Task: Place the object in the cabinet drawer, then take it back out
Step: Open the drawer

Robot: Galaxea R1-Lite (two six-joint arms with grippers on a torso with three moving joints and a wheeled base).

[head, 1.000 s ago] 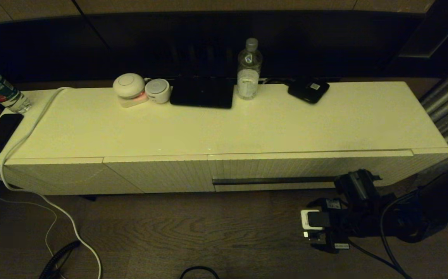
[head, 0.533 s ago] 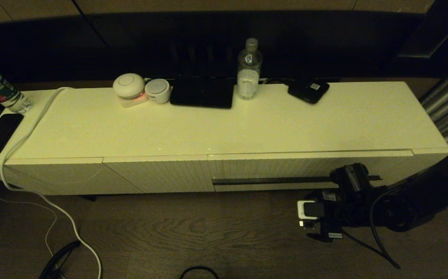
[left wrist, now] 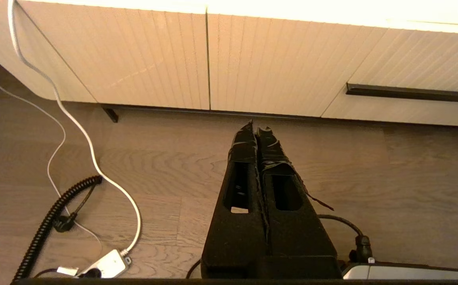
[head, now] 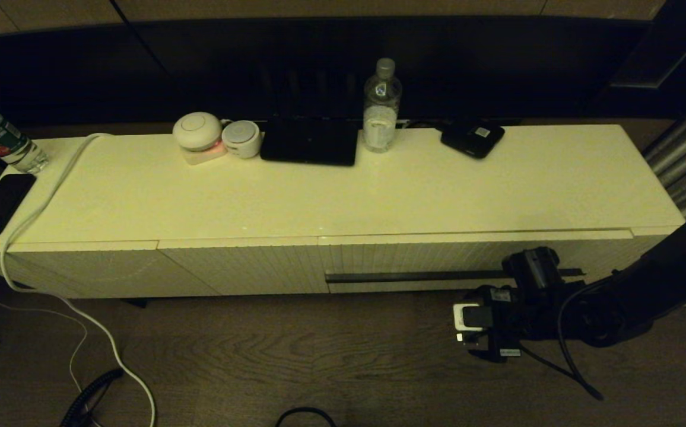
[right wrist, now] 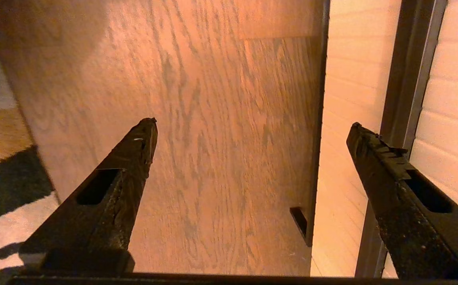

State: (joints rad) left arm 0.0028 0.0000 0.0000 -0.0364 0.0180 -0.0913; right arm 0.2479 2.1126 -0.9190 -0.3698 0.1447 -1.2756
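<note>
Drawer front [head: 473, 261] sits shut at the cabinet's five o'clock side; right gripper [right wrist: 252, 126], jaws spread wide and empty, hangs just before its dark handle strip [head: 426, 276]. Left gripper [left wrist: 257, 132] stays pressed closed above the floor.

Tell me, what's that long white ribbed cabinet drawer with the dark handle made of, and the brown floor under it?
The cream-white ribbed cabinet drawer looks like painted or laminated board with a matte finish: its grooves are even and no grain shows. Its long dark handle strip could be metal or plastic; I cannot tell which. The brown floor looks like wood or wood-look laminate, going by its wavy grain lines.
</note>
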